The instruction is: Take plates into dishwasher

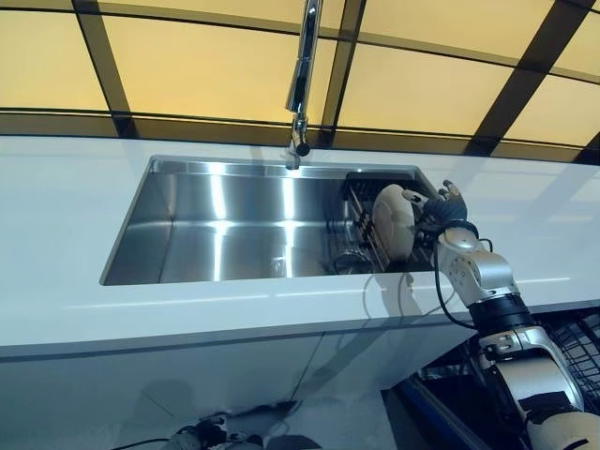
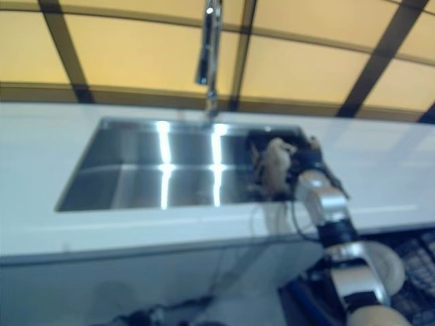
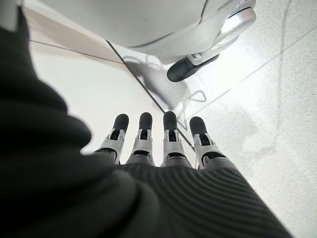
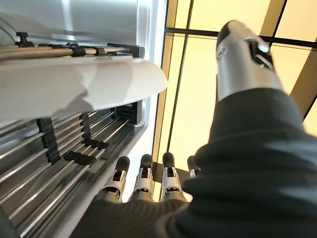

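My right hand [image 1: 442, 208], fingers straight and holding nothing, sits just right of the plate [image 1: 395, 221] standing on edge in the sink rack [image 1: 359, 225].

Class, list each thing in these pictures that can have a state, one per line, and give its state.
Plate: standing on edge in the rack, not gripped.
Rack: in the sink's right end, holding the plate.
Sink: dry, no water.
Tap: off.
Right hand: open, beside the plate.
Left hand: open, hanging low, idle.
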Robot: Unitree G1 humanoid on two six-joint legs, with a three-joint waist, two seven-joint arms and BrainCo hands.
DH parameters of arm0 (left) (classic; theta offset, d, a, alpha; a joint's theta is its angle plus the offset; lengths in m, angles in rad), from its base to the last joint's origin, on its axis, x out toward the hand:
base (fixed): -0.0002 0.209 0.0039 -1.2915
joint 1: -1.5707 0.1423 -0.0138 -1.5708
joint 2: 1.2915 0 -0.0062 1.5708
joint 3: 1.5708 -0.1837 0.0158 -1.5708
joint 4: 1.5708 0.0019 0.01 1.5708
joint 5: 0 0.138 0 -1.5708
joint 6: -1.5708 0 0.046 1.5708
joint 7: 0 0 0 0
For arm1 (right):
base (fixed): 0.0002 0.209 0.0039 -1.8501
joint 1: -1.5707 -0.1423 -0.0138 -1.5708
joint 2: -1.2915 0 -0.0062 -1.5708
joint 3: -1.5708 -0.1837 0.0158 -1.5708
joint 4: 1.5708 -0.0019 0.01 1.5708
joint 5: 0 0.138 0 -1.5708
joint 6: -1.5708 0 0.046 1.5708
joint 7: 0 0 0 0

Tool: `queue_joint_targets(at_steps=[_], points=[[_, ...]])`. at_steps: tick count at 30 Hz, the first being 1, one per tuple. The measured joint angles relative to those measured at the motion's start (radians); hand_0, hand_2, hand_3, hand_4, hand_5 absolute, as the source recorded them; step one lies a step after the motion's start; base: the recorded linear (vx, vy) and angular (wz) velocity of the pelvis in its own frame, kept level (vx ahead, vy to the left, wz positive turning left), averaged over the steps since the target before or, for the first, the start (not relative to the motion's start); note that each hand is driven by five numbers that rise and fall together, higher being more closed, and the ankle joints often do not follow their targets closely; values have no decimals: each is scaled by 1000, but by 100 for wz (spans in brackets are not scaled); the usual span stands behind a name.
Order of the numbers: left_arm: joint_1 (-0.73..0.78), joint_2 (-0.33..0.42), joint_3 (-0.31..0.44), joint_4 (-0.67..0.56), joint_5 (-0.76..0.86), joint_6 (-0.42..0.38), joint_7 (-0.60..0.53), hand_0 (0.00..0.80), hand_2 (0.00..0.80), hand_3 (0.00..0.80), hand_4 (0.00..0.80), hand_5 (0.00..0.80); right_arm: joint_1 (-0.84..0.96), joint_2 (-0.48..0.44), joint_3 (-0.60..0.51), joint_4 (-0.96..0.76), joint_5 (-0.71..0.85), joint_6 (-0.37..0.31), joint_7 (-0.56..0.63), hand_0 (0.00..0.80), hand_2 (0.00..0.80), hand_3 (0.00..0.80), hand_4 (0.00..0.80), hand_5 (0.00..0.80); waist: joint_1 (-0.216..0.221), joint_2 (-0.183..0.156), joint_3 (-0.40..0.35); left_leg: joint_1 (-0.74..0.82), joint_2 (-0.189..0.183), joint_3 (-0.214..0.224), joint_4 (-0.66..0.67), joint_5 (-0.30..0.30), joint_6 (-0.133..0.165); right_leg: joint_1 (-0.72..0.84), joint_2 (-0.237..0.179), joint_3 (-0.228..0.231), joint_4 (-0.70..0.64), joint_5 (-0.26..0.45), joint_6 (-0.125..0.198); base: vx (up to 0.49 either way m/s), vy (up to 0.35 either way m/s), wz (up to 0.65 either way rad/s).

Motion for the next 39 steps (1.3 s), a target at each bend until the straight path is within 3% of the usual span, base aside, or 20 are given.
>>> queue_joint_targets(at_steps=[13, 29, 39], points=[[0, 1, 0, 0, 0, 0, -1, 0, 0, 0, 0, 0, 0, 0, 0, 21, -1, 54, 43, 0, 0, 0, 0, 0, 0, -1, -1, -2, -1, 0, 0, 0, 2, -13, -4, 4, 16, 7, 10, 0, 0, 0], [0, 9, 0, -1, 0, 0, -10, 0, 0, 0, 0, 0, 0, -39, 16, 84, -24, 149, 207, 0, 0, 0, 0, 0, 1, -1, -1, -2, -1, -2, -3, -1, 3, -15, -6, 7, 31, 9, 13, 0, 0, 1], [0, 11, 0, -2, 0, 1, -14, 0, 0, 0, 0, 0, -7, -44, 18, 106, -32, 169, 229, 0, 0, 0, 0, 0, 2, -1, 0, -1, -3, -2, -3, -6, 8, -17, -5, 28, 33, 35, 20, 0, 0, 0]])
